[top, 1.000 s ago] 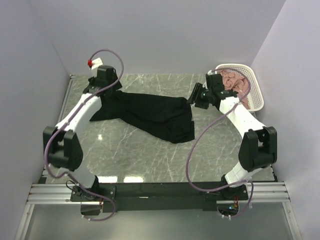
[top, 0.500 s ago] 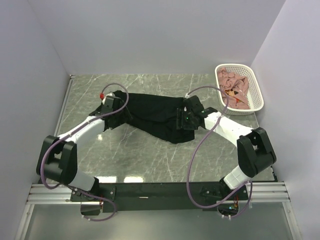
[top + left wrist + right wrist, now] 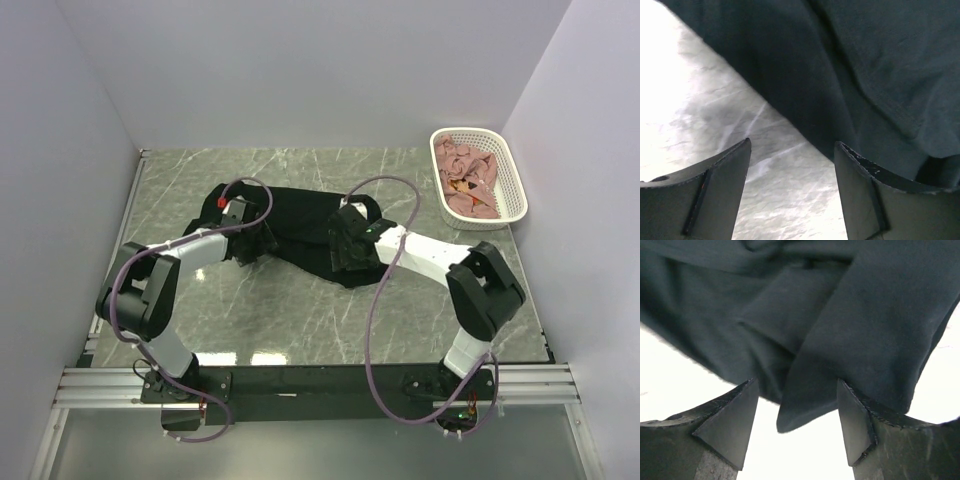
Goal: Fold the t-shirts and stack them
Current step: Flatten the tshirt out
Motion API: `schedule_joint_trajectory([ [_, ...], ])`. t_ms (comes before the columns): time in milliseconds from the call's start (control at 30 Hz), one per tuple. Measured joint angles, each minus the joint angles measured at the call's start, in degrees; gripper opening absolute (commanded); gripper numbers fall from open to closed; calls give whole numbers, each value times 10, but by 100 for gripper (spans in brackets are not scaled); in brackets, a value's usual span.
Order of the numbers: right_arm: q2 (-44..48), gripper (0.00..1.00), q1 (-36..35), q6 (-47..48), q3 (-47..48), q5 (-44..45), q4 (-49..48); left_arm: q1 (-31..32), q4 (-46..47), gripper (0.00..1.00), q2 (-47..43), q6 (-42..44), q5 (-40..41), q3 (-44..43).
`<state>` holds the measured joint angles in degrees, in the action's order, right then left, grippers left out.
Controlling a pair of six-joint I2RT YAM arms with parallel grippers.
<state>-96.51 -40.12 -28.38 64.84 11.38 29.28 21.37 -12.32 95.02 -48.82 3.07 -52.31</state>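
A black t-shirt (image 3: pixel 305 222) lies crumpled across the middle of the marble table. My left gripper (image 3: pixel 258 243) is low at its left edge; in the left wrist view it (image 3: pixel 792 165) is open, bare table between the jaws and the shirt's hem (image 3: pixel 840 75) just ahead. My right gripper (image 3: pixel 343 250) is low at the shirt's near right part; in the right wrist view it (image 3: pixel 797 407) is open, with a folded flap of black cloth (image 3: pixel 840 355) hanging between the fingertips, not pinched. Dusty pink t-shirts (image 3: pixel 468 176) lie in the basket.
A white oval lattice basket (image 3: pixel 518 203) stands at the back right by the right wall. Grey walls close in the table on three sides. Purple cables loop over both arms.
Both arms have swung inward and down from the shirt's far ends to its near edge. The shirt lies about as wide as before.
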Motion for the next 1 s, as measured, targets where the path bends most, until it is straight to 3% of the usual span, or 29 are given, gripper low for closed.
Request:
schedule_joint_trajectory([
  [133, -30, 56, 0, -5, 0, 22, 18, 3, 11, 53, 7, -6, 0, -1],
  [233, -35, 37, 0, -5, 0, 42, 30, 5, 16, 23, 15, -9, 0, -1],
  [267, -35, 25, 0, -4, 0, 54, 34, 5, 17, 10, 18, -8, 0, -1],
  [333, -34, 16, 1, -2, 0, 72, 42, 6, 20, 1, 22, -3, 0, -1],
  [367, -33, 7, 2, -2, 0, 82, 47, 6, 20, 1, 23, -4, 0, -1],
  [467, -23, 0, 14, 5, 0, 107, 65, 6, 24, 1, 23, -2, 2, 1],
  [667, 47, 1, 128, 8, 0, 110, 74, 6, 37, 1, 22, -3, 2, 8],
  [800, 82, 15, 237, 1, 1, 82, 69, 6, 42, 1, 6, -5, 7, 26],
  [867, 80, 30, 278, -7, 5, 73, 71, 6, 39, 1, -5, -6, 10, 37],
  [1000, 79, 46, 288, -7, 7, 65, 70, 6, 27, 1, -29, -10, 16, 48],
])
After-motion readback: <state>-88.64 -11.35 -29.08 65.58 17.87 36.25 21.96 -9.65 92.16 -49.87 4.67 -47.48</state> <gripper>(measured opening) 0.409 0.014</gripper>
